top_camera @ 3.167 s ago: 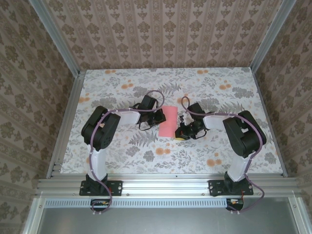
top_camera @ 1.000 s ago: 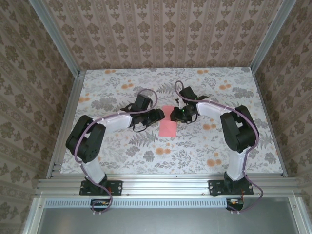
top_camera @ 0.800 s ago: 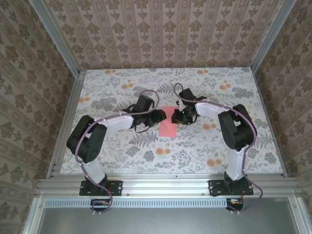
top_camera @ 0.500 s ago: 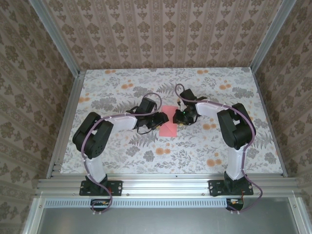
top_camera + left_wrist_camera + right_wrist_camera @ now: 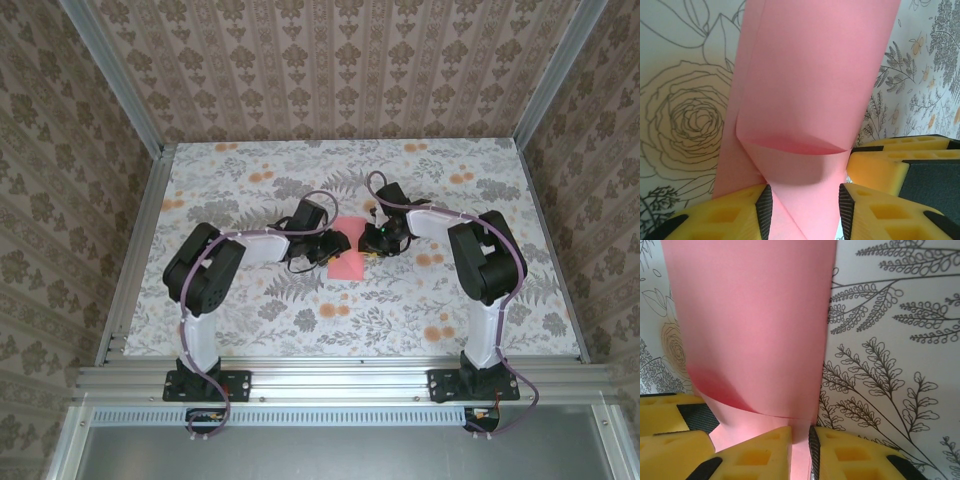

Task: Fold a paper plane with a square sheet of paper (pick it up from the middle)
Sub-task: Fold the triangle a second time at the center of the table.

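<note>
The pink sheet of paper [image 5: 348, 263] lies folded on the floral table between both arms. My left gripper [image 5: 337, 246] is at its left edge. In the left wrist view the curled paper [image 5: 810, 90] runs between the spread jaws of that gripper [image 5: 802, 202], which stands open around a raised flap. My right gripper [image 5: 372, 244] is at the paper's right edge. In the right wrist view that gripper [image 5: 800, 435] is part open around a thin edge of the paper [image 5: 755, 325], which bows upward. The other gripper's yellow fingers [image 5: 890, 160] sit close by.
The table cover [image 5: 250, 300] is a pale cloth with grey leaves and orange flower prints. Aluminium rails [image 5: 130, 250] edge the table left, right and front, and patterned walls [image 5: 340, 70] close it in. Both arms reach in to the table's middle.
My left gripper slid right onto the paper's left edge and its jaws widened. The right gripper drew slightly nearer and opened a little at the right edge. The paper has shifted little.
</note>
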Motion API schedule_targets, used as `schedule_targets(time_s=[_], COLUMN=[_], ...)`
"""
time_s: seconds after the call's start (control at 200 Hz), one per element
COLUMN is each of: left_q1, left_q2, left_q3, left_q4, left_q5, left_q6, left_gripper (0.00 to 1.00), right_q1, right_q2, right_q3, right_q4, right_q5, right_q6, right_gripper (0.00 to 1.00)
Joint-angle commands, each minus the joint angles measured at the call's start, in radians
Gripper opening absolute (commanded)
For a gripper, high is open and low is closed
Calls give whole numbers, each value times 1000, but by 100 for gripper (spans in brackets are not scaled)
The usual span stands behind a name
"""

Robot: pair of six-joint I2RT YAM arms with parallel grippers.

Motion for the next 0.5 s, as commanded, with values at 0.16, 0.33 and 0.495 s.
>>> schedule_targets(time_s=[0.16, 0.33, 0.495], left_q1=[-4, -4, -3], left_q2=[23, -1, -2], left_q3=[23, 5, 4], left_q4=[38, -13, -34], left_q5=[19, -21, -28], left_q6=[-26, 0, 15], left_gripper=[41, 38, 29], right_q1=[-11, -18, -10], right_q2=[43, -52, -163], right_q3=[-35, -51, -52], right_q4=[-7, 20, 58], right_q5=[28, 9, -44], right_q6=[26, 30, 18], right_gripper=[16, 21, 25])
